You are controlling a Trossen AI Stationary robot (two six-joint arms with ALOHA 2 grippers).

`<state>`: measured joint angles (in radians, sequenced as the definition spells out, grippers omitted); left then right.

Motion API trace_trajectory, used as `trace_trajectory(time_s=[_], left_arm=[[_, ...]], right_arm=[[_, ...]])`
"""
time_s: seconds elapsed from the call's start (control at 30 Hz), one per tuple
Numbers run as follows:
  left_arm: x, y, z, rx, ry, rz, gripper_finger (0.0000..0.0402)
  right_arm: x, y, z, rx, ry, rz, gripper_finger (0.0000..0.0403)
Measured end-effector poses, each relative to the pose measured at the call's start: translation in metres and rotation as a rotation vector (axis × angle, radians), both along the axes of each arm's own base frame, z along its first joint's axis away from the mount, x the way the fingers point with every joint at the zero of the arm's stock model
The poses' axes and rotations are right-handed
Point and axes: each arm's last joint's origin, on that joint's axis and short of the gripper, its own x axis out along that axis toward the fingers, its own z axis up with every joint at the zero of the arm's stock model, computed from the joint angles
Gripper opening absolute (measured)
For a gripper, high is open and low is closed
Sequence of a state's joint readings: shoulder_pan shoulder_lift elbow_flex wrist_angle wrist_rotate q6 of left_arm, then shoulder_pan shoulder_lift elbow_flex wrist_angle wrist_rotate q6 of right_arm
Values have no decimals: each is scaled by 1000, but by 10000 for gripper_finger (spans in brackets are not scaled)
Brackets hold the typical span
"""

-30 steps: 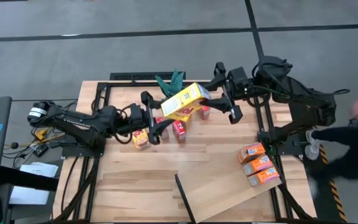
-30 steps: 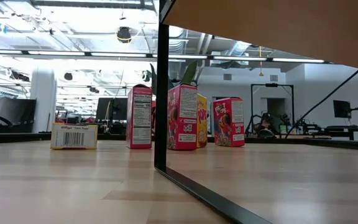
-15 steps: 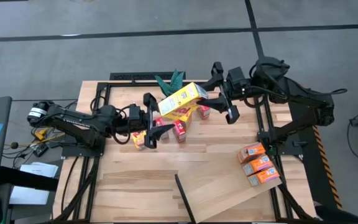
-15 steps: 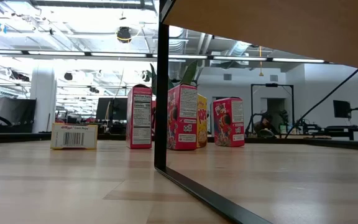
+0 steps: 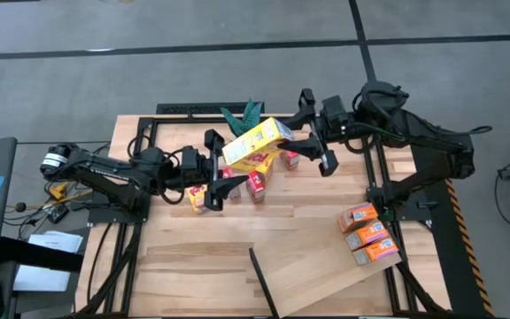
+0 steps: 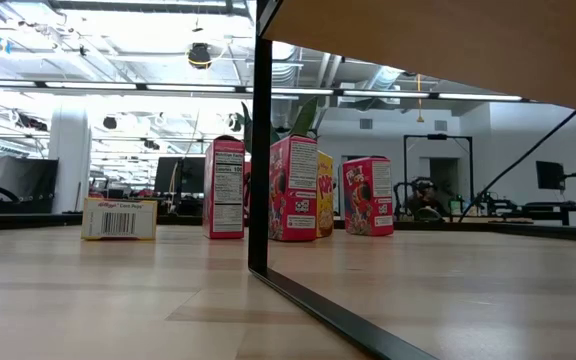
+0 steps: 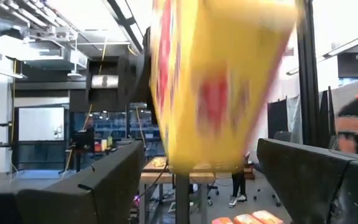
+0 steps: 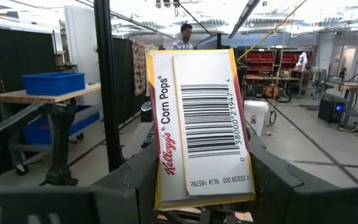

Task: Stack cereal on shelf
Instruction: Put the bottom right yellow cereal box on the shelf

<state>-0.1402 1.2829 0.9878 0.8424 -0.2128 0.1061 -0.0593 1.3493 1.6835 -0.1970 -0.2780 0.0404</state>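
A yellow Corn Pops cereal box [image 5: 257,142] hangs in the air above the far middle of the table, and my right gripper [image 5: 301,135] is shut on its right end. The right wrist view shows its barcoded end [image 8: 204,124] between that gripper's fingers. My left gripper [image 5: 227,168] is open just left of the box. In the left wrist view [image 7: 197,180] its wide-set fingers stand below and on either side of the blurred box [image 7: 216,87]. Red boxes [image 5: 257,184] stand upright below. Three orange boxes [image 5: 367,235] lie on the pale shelf board [image 5: 326,266]. My right gripper pinches the yellow box between its two fingers [image 8: 129,180], on the side faces [image 8: 161,180] next to the barcoded end. The fingers come level from the table's right and run along the box's length. The box is lifted clear and reaches out toward the left gripper.
A small yellow box [image 5: 200,198] lies flat on the planks left of the red ones. A green plant [image 5: 246,113] stands behind them at the far edge. The shelf's dark edge [image 6: 260,150] crosses the low view. Bare planks lie at the near left.
My right gripper has held the yellow box nearly still. A person at the table's right edge has gone out of the high view.
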Motion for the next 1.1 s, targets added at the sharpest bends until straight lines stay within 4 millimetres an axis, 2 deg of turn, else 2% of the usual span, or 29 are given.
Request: trace_trajectory(time_s=[0.3,0.7,0.8,1.1], left_arm=[[8,-1,3,6,9,-32,307],[7,0,5,-24,-9,-23,304],[6,0,6,-26,-30,-23,287],[6,1,6,-28,-18,-8,198]], right_arm=[[19,2,-11,16,32,12,214],[20,2,-11,6,29,14,214],[20,2,-11,6,29,14,216],[20,2,-11,8,30,-3,207]])
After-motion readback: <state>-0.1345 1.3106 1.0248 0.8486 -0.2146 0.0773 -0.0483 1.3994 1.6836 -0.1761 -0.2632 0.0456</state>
